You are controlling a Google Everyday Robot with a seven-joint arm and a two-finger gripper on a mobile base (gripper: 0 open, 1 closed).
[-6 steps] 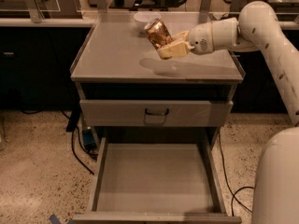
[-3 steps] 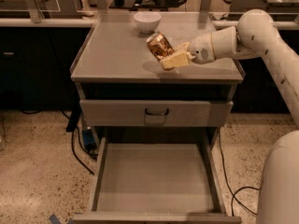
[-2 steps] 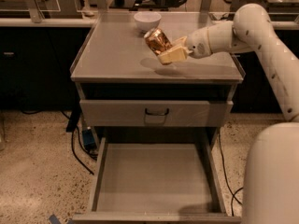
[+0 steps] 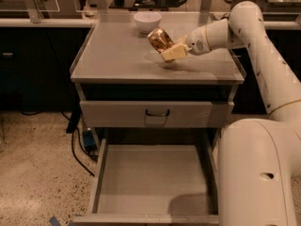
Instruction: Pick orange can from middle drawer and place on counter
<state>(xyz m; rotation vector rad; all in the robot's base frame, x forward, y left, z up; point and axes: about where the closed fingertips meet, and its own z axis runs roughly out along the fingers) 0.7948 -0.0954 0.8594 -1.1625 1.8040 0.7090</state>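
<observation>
- Counter (image 4: 117,55): a flat grey top with low raised rims along the left, right and back edges. The front edge is flush above the closed drawer front (image 4: 122,114) with its black loop handle (image 4: 156,113).
- Open room on the counter: the left half and the front strip are bare. The white bowl (image 4: 147,21) stands near the back rim, just left of centre.
- Gripper (image 4: 171,51): positioned over the right-centre of the counter, reaching in from the right on the white arm (image 4: 254,32). Its pale fingers are clamped on the orange can (image 4: 160,39).
- Orange can position: held in the air above the counter, near the bowl but apart from it, in front of it and to its right. A shadow lies on the counter surface below the can.
- Orange can orientation: tilted, not upright. Its long axis runs from the gripper at lower right up toward upper left. Which end carries the pull tab cannot be told.
- Middle drawer (image 4: 150,178): pulled fully out below the closed drawer front, with a bare flat floor and low side walls. The robot's upper arm hangs in front of its right side.
- Surroundings: speckled floor (image 4: 37,159) to the left, with dark cables (image 4: 77,145) beside the cabinet.
</observation>
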